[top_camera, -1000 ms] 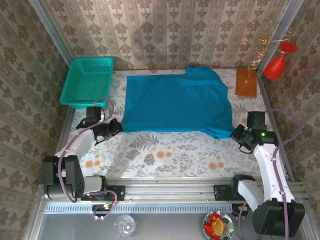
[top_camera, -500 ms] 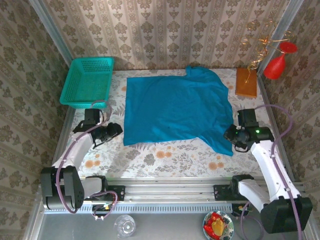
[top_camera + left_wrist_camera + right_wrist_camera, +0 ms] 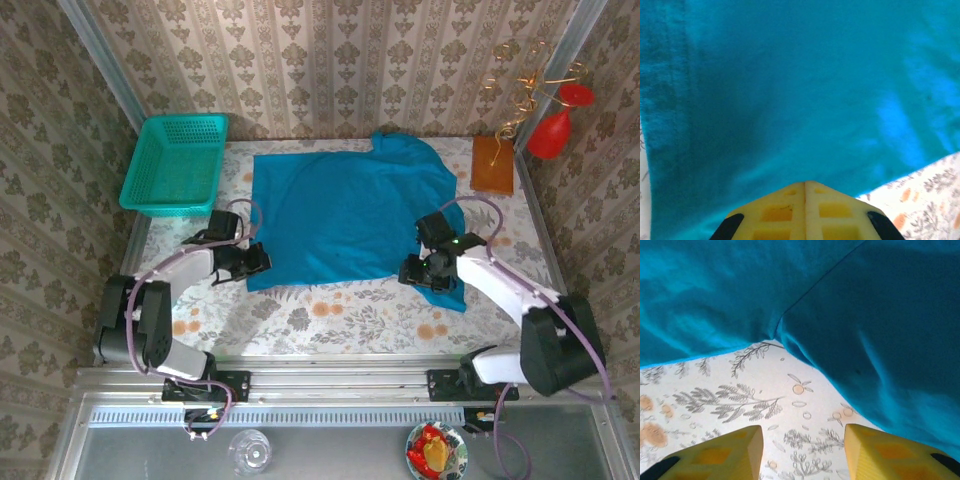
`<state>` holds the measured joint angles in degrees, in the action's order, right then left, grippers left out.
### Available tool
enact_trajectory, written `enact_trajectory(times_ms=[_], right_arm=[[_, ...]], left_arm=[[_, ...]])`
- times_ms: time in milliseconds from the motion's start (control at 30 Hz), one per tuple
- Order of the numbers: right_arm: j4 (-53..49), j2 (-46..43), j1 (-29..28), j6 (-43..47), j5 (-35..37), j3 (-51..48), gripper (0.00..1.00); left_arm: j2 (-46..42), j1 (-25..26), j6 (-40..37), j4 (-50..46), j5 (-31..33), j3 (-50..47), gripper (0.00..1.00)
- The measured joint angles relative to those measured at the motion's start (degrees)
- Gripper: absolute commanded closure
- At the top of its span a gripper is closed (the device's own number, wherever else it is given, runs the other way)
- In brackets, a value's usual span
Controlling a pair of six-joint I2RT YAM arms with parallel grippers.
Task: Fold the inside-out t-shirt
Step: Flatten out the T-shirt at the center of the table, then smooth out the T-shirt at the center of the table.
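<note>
Here, left jaws pressed together at t-shirt (image 3: 350, 210) (pinch hidden) — right jaws spread.

T-shirt (image 3: 350, 215) on table (image 3: 330, 320); basket (image 3: 175, 160) far-left, board (image 3: 493, 165) far-right.

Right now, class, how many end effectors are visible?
2. The left end effector sits at the t-shirt's near left corner; the right end effector at its near right corner.
</note>
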<state>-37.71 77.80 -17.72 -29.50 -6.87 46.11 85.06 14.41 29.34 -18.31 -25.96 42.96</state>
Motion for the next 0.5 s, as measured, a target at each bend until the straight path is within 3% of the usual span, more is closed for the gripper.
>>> enact_trajectory(times_ms=[300, 500], right_arm=[[3.0, 7.0, -0.3, 1.1, 1.6, 0.0, 0.52], [2.2, 7.8, -0.3, 0.4, 9.6, 0.0, 0.56]], left_arm=[[2.1, -0.5, 0.0, 1.3, 1.9, -2.2, 0.92], [1.3, -1.4, 0.0, 1.3, 2.3, -3.0, 0.92]])
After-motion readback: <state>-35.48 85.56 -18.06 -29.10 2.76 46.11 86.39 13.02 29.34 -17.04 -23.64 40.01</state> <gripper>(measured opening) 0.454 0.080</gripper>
